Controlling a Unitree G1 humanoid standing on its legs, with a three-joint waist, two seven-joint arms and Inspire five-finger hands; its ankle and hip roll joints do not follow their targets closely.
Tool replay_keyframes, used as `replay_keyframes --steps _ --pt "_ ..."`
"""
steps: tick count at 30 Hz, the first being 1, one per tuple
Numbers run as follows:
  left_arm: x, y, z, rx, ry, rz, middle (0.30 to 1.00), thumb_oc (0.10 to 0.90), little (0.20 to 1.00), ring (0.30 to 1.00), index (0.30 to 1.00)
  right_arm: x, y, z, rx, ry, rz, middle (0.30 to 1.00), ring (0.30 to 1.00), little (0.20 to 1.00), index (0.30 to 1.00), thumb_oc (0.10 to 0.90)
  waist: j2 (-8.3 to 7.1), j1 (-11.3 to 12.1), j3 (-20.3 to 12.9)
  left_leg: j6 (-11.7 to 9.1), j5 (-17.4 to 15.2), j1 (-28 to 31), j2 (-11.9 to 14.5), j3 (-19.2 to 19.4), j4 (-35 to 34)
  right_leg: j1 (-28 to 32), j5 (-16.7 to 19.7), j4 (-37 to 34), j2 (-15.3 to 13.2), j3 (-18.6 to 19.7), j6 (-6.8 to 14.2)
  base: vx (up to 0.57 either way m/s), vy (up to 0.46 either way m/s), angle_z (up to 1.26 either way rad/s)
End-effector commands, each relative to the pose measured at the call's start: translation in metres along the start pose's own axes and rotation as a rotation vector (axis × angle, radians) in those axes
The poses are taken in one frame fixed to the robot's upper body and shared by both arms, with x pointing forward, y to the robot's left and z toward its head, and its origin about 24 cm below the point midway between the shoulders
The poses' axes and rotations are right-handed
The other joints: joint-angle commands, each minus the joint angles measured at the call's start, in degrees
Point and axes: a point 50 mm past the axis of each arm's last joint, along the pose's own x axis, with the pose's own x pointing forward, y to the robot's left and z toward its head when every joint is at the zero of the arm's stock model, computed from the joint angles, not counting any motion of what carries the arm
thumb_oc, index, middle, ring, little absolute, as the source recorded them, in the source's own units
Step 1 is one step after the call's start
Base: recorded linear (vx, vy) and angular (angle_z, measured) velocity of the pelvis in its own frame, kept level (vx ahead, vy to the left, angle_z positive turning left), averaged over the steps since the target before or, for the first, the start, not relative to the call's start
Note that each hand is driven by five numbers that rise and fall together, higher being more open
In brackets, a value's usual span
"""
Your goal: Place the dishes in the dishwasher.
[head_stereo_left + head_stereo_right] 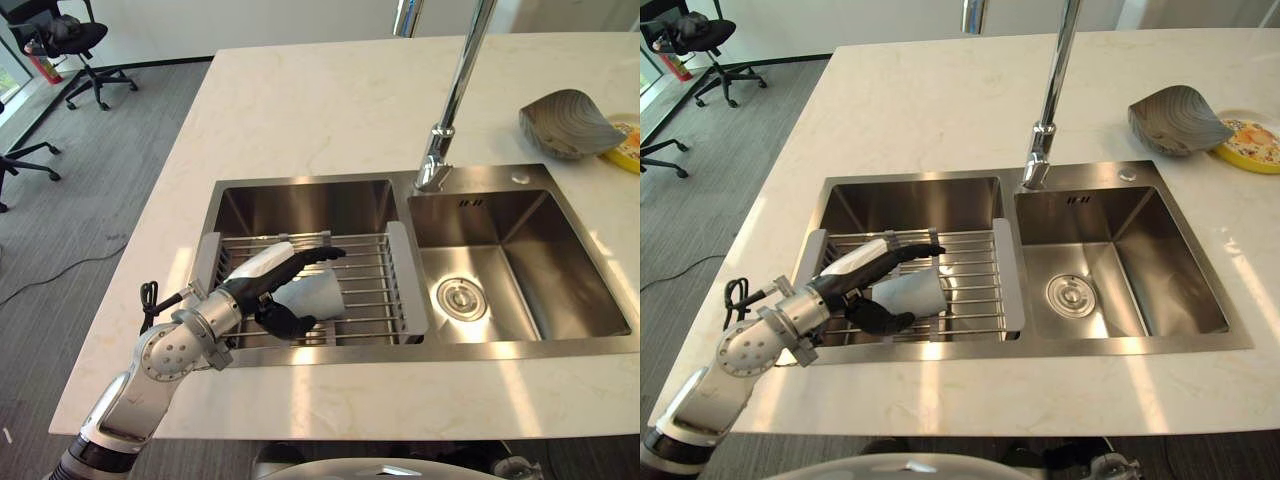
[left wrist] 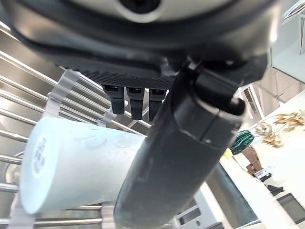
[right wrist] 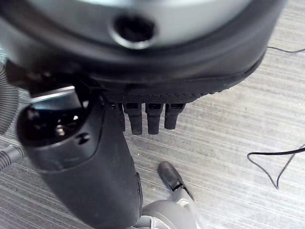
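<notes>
A white cup [image 1: 315, 293] lies on its side on a wire rack [image 1: 372, 292] set across the left basin of a steel double sink [image 1: 300, 203]. My left hand [image 1: 272, 268] reaches over the cup, its fingers stretched straight along the cup's top and its thumb low on the near side. In the left wrist view the cup [image 2: 71, 167] shows just past the thumb [image 2: 176, 157], base towards the camera. A grey bowl [image 1: 565, 122] and a yellow plate [image 1: 628, 145] sit on the counter at the far right. My right hand [image 3: 162, 86] hangs above the floor with relaxed fingers, holding nothing.
A tall chrome faucet [image 1: 455, 90] rises between the two basins. The right basin [image 1: 520, 270] holds only its drain. The pale marble counter [image 1: 330, 100] stretches behind the sink. Office chairs [image 1: 75, 45] stand on the grey floor at the far left.
</notes>
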Motion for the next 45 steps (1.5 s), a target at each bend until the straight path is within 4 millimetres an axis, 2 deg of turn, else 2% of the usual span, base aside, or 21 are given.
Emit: replay_keyframes --steps 1,3,8,14,15,16,17,18,19,24,27,32,34,36,41,45 --pt "0.0 0.027 0.029 0.117 -0.144 0.145 0.9 0.8 0.9 0.9 0.9 0.002 -0.01 0.011 -0.055 -0.017 -0.019 0.9 0.9 0.9 0.9 0.8 -0.57 -0.24 0.82 -3.56 3.02 -3.29 3.71 -0.58 2.85 1.93 -5.71 2.66 -0.83 1.27 0.87 0.0 0.0 0.0" --pt "-0.003 0.02 0.016 0.136 -0.068 0.151 0.9 0.8 0.9 0.9 0.9 0.001 -0.012 0.009 -0.052 -0.014 -0.028 0.9 0.9 0.9 0.9 0.8 -0.57 -0.42 1.17 -3.85 3.43 -3.68 4.25 -0.34 2.75 1.58 -5.73 2.28 -0.33 1.57 0.65 -0.01 -0.041 0.0" --pt "-0.006 0.013 0.002 0.133 0.005 0.15 0.9 0.8 0.9 0.9 0.9 0.001 -0.011 0.01 -0.061 -0.017 -0.026 0.9 0.9 0.9 0.9 0.8 -0.41 -0.61 1.16 -4.0 3.77 -3.53 4.44 -0.06 2.2 1.53 -5.69 1.98 0.02 1.84 0.47 0.0 -0.008 -0.03" --pt "-0.008 0.008 -0.008 0.175 0.053 0.154 0.9 0.8 0.9 0.9 0.9 0.002 -0.005 0.014 -0.066 -0.038 -0.014 0.9 0.9 0.9 0.9 0.8 -0.63 -0.82 0.56 -4.06 3.77 -2.95 4.47 0.43 1.8 1.71 -5.71 1.93 0.33 1.9 0.36 0.0 0.0 0.0" --pt "-0.008 0.009 -0.007 0.17 0.047 0.16 0.644 0.629 0.644 0.644 0.644 0.002 -0.004 0.014 -0.065 -0.037 -0.012 0.9 0.9 0.9 0.9 0.8 -0.67 -0.8 0.41 -4.05 3.8 -2.84 4.47 0.5 1.7 1.7 -5.75 2.01 0.33 1.9 0.38 0.0 0.0 0.0" --pt "-0.008 0.009 -0.007 0.17 0.047 0.16 0.644 0.629 0.644 0.644 0.644 0.002 -0.004 0.014 -0.065 -0.037 -0.012 0.9 0.9 0.9 0.9 0.8 -0.67 -0.8 0.41 -4.05 3.8 -2.84 4.47 0.5 1.7 1.7 -5.75 2.01 0.33 1.9 0.38 0.01 0.003 -0.08" --pt "-0.008 0.009 -0.006 0.17 0.039 0.165 0.333 0.422 0.333 0.333 0.333 0.002 -0.004 0.013 -0.065 -0.037 -0.013 0.9 0.9 0.9 0.9 0.8 -0.68 -0.8 0.3 -4.04 3.82 -2.77 4.44 0.57 1.6 1.67 -5.72 2.0 0.33 1.9 0.39 0.01 0.002 -0.08" --pt "-0.008 0.009 -0.006 0.17 0.039 0.165 0.333 0.422 0.333 0.333 0.333 0.002 -0.004 0.013 -0.065 -0.037 -0.013 0.9 0.9 0.9 0.9 0.8 -0.68 -0.8 0.3 -4.04 3.82 -2.77 4.44 0.57 1.6 1.67 -5.72 2.0 0.33 1.9 0.39 0.01 0.001 -0.11" --pt "-0.009 0.011 -0.003 0.163 0.014 0.193 0.3 0.4 0.3 0.3 0.3 0.002 -0.001 0.014 -0.066 -0.047 -0.01 0.9 0.9 0.9 0.9 0.8 -0.84 -0.84 0.16 -4.0 3.84 -2.72 4.41 0.61 1.49 1.6 -5.67 1.98 0.33 1.95 0.42 0.0 -0.002 -0.04" --pt "-0.005 0.019 0.01 0.153 -0.083 0.271 0.3 0.4 0.3 0.3 0.3 0.001 -0.001 0.009 -0.068 -0.039 -0.022 0.9 0.9 0.9 0.9 0.8 -1.25 -1.31 -0.47 -3.84 3.56 -2.3 4.03 0.87 1.01 1.69 -5.28 1.68 0.19 2.12 0.66 0.0 0.0 -0.01" --pt "-0.004 0.019 0.01 0.153 -0.083 0.272 0.3 0.4 0.3 0.3 0.3 0.001 -0.001 0.008 -0.067 -0.039 -0.022 0.9 0.9 0.9 0.9 0.8 -1.25 -1.29 -0.48 -3.83 3.56 -2.28 4.02 0.88 1.0 1.69 -5.27 1.68 0.18 2.13 0.68 0.0 0.003 -0.03" --pt "-0.003 0.038 0.02 0.094 -0.181 0.482 0.3 0.4 0.3 0.3 0.3 0.0 0.007 0.0 -0.052 -0.019 -0.018 0.9 0.9 0.9 0.9 0.8 -1.82 -1.35 -1.16 -3.74 3.23 -2.31 3.67 0.88 0.96 1.97 -5.14 1.48 -0.2 1.96 0.93 0.0 0.002 -0.01" --pt "-0.003 0.053 0.029 -0.027 -0.268 0.633 0.3 0.4 0.3 0.3 0.3 0.0 0.013 -0.001 -0.045 -0.014 -0.011 0.9 0.9 0.9 0.9 0.8 -2.04 -1.31 -1.52 -3.64 3.14 -2.3 3.45 0.78 0.88 1.98 -4.94 1.4 -0.39 1.91 0.98 0.0 0.0 0.0" --pt "-0.005 0.06 0.034 -0.062 -0.309 0.697 0.3 0.4 0.3 0.3 0.3 0.0 0.015 -0.001 -0.044 -0.016 -0.006 0.9 0.9 0.9 0.9 0.8 -2.15 -1.32 -1.62 -3.61 3.17 -2.29 3.37 0.73 0.82 2.0 -4.85 1.38 -0.41 1.87 1.0 0.0 0.0 0.0" --pt "-0.009 0.086 0.05 -0.318 -0.523 0.951 0.3 0.4 0.3 0.3 0.3 0.002 0.023 0.002 -0.027 -0.023 -0.006 0.9 0.9 0.9 0.9 0.8 -2.59 -1.26 -2.53 -3.65 3.4 -2.63 3.32 0.44 0.72 1.9 -4.64 1.2 -0.66 1.75 1.06 0.0 0.0 0.0" --pt "-0.016 0.096 0.059 -0.404 -0.641 1.064 0.3 0.4 0.3 0.3 0.3 0.003 0.022 0.007 -0.011 -0.037 -0.023 0.9 0.9 0.9 0.9 0.8 -2.58 -1.09 -2.78 -3.82 3.67 -3.48 3.26 0.05 1.22 1.55 -4.51 0.97 -0.89 1.82 1.18 0.0 0.0 0.0"
